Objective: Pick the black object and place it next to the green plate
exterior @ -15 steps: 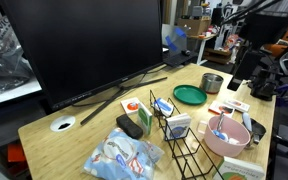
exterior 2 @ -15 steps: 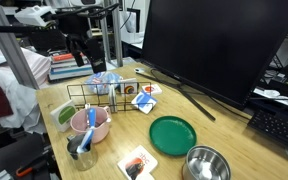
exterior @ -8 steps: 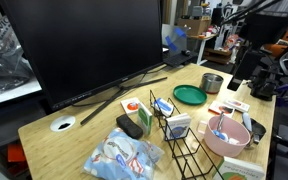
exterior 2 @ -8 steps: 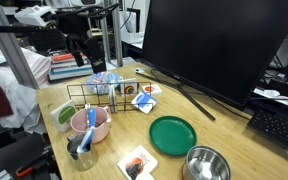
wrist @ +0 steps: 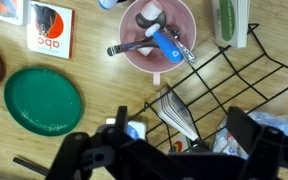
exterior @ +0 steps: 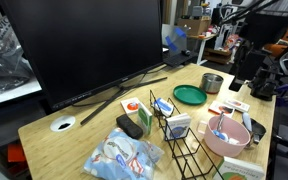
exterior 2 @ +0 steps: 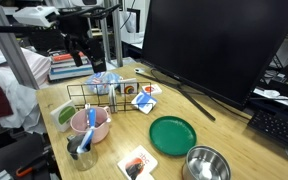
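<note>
Nothing has shifted: the black Robotiq gripper point(wrist: 164, 142) still hovers spread and empty near one desk edge. The small matte black oblong block point(exterior: 129, 126) lies mid-desk, unpicked, apart from the round green plate point(exterior: 190, 95).

a robotics lab laid out like an office. a big monitor point(exterior: 84, 45) stands on a wooden desk point(exterior: 84, 128) that has a cable grommet point(exterior: 63, 124) at 8 o'clock. in an exterior view a keyboard point(exterior 2: 279, 125) lies at 4 o'clock, and a robot arm point(exterior 2: 79, 42) hangs beside a metal frame point(exterior 2: 112, 40) at 10 o'clock. cluttered shelves point(exterior: 196, 18) fill the back at 1 o'clock.
</note>
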{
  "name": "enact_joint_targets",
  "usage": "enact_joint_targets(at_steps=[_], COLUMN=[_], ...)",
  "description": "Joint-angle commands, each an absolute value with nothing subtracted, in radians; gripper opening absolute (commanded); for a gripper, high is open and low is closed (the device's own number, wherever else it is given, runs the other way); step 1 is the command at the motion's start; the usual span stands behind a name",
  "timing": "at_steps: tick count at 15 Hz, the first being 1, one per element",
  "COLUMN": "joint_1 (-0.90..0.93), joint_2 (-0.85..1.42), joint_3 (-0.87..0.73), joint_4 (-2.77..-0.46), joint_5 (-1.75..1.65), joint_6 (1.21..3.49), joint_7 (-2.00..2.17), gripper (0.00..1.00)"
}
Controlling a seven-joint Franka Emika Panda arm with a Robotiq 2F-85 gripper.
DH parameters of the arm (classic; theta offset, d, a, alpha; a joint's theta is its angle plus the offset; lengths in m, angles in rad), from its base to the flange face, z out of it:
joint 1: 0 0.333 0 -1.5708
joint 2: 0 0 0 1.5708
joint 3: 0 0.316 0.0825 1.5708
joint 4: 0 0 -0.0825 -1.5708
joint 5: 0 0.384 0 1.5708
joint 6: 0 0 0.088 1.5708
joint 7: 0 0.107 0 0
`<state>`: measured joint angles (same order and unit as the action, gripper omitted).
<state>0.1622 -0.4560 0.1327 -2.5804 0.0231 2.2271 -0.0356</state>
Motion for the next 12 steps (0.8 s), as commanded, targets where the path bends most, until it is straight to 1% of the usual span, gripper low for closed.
enact_joint_targets(at_steps=[1,10,12], joint_1=[0.165,0.222,0.205], joint_2=[-0.456,-0.423,-0.447], joint_3=[0.131,0.071,0.091], joint_4=[-2.579,-2.559,-2.578], joint_5=[0.022,0.123,0.097], joint_6=[2.225,2.207,2.225], joint_7=[-0.035,-0.216,-0.173], gripper=[1.0,1.0,1.0])
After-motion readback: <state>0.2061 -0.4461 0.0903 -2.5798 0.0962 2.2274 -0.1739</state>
